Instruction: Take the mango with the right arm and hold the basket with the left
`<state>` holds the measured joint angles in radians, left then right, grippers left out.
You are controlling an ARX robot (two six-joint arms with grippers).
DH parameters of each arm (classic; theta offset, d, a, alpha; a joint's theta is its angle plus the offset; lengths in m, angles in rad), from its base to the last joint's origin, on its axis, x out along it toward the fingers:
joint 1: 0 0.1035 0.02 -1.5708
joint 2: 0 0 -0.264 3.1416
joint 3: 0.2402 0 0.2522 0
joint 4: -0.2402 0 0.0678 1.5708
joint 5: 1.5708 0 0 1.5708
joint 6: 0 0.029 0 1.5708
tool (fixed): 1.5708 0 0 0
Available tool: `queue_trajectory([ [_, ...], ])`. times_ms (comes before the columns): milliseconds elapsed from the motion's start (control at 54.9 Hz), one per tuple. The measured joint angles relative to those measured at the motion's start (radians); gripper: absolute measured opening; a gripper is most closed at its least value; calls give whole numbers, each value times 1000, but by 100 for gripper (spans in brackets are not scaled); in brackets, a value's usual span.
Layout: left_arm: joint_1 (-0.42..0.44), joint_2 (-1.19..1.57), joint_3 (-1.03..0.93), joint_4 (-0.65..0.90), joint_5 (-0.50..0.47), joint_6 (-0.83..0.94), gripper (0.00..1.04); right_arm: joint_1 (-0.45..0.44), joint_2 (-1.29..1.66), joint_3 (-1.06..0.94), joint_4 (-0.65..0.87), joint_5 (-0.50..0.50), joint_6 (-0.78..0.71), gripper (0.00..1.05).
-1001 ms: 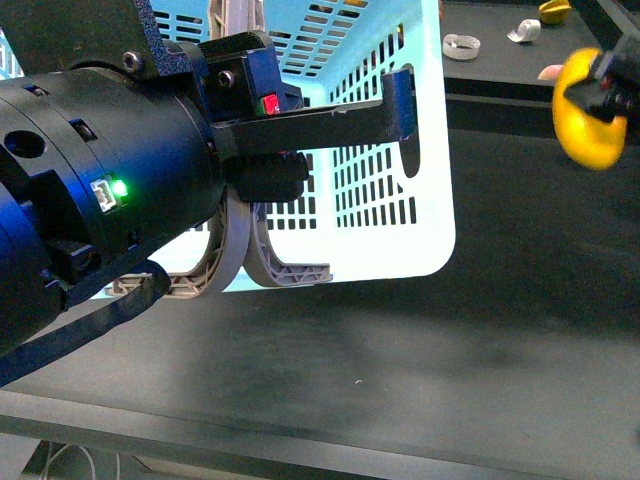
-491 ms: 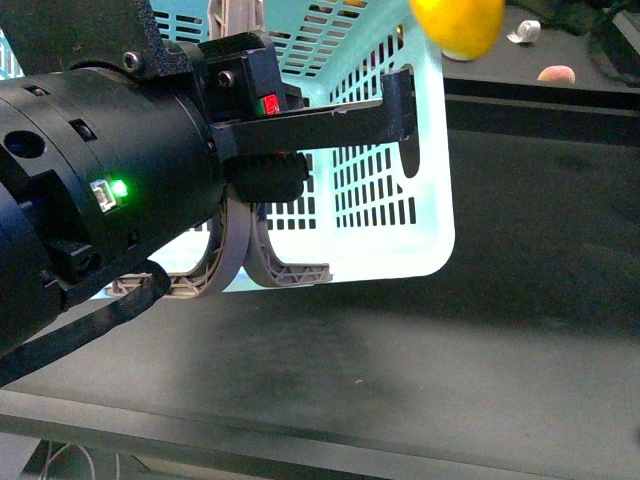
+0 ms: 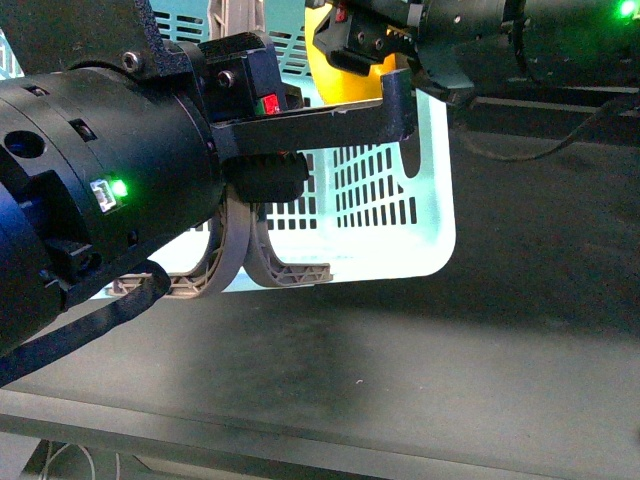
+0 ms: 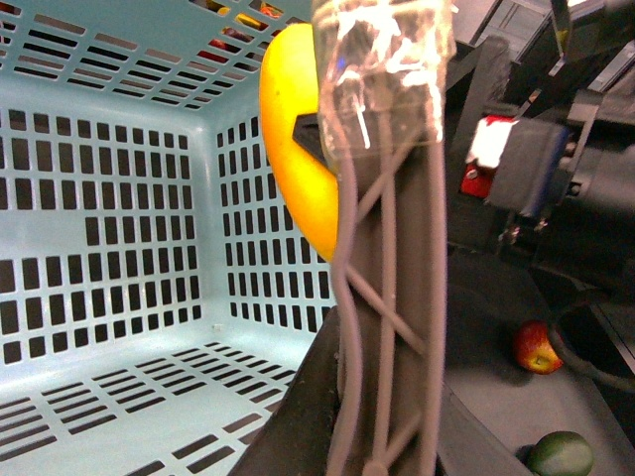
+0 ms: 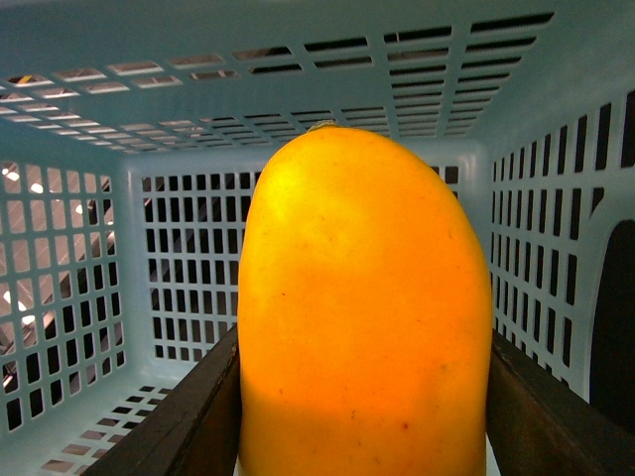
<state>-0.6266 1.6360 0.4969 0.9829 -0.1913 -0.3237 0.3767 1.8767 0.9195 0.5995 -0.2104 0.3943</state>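
Note:
The turquoise basket stands in front of me. My left gripper, a bulky black cylinder with a green light, is shut on the basket's two grey-brown handles. In the left wrist view a handle runs up between the jaws. My right gripper reaches in from the right over the basket's near rim, shut on the yellow mango. In the right wrist view the mango stands between the dark fingers, inside the basket walls. The left wrist view shows the mango hanging above the basket floor.
A red apple and a dark green fruit lie on the black table outside the basket, seen in the left wrist view. The dark tabletop stretches toward its front edge.
The right arm has carried the mango leftward from the table's right side, up over the rim, to inside the basket's top. The left gripper and the basket have not moved.

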Motion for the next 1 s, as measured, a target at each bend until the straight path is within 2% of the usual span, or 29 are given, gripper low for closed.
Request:
queue_trajectory([
  [36,0,0,0,0,0,0,6,1,5,0,2,3,0,60],
  [127,0,0,0,0,0,0,6,2,8,0,23,15,6,75],
  [309,0,0,0,0,1,0,6,-14,-67,-48,54,34,22,98],
  [528,0,8,-1,0,-1,-12,6,-82,-324,-190,43,63,22,96],
  [692,0,8,-1,0,-4,-8,6,-165,-610,-347,-17,125,6,96],
  [874,0,8,-1,0,4,-10,6,-289,-991,-589,-175,137,0,96],
  [1001,0,8,-1,0,0,-10,6,-350,-1160,-669,-273,225,-17,96],
])
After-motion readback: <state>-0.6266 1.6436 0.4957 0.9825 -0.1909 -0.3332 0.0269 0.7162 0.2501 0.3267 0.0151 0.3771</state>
